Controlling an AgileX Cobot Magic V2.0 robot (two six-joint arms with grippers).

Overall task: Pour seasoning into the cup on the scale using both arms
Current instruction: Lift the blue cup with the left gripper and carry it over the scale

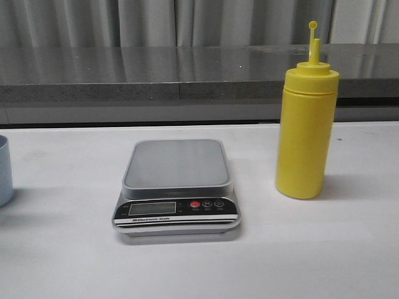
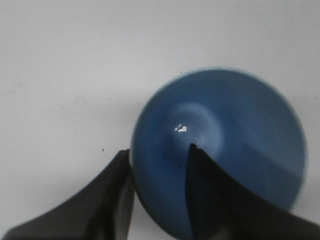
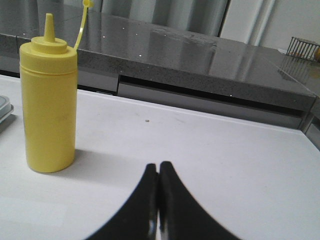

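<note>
Left end effector (image 2: 159, 165) straddles the cup (image 2: 220, 150) rim, fingers apart.

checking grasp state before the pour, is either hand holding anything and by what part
The left hand straddles the rim of the blue cup, one finger inside and one outside; it is not clamped yet. The right hand is shut and empty, apart from the yellow bottle.

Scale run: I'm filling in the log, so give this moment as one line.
scale: bare | cup: off scale, left gripper straddling rim | seasoning: upright, untouched | right gripper: shut
</note>
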